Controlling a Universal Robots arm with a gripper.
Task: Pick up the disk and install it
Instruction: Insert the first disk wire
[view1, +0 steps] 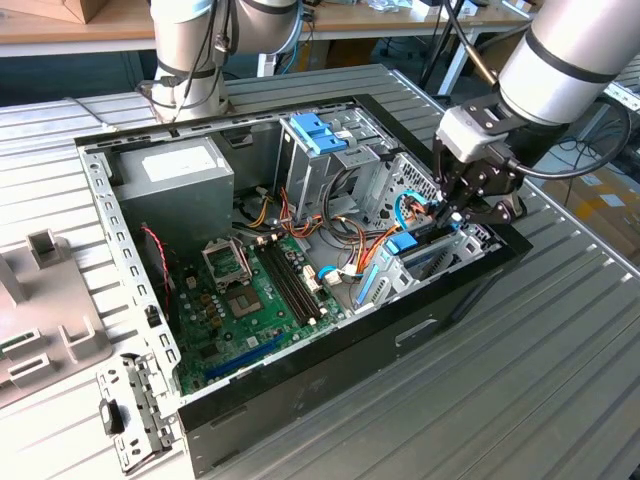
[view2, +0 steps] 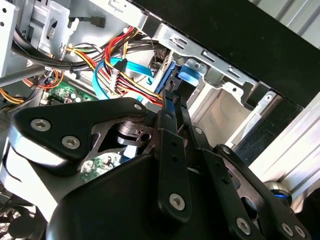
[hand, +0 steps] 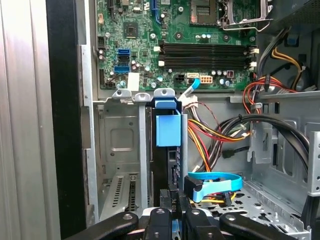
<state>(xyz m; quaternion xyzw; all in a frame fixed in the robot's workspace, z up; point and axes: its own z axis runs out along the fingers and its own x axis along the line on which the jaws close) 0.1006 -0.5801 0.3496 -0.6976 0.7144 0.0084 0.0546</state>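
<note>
Your claw is pinched shut on the edge of the disk, which stands on edge in its bay at the case's front corner. Watch the blue cable just beside it: it could snag and jam the disk.

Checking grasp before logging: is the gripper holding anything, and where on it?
The gripper holds the disk by its near end, jaws closed on the thin edge; the disk stands on edge in the drive bay.
</note>
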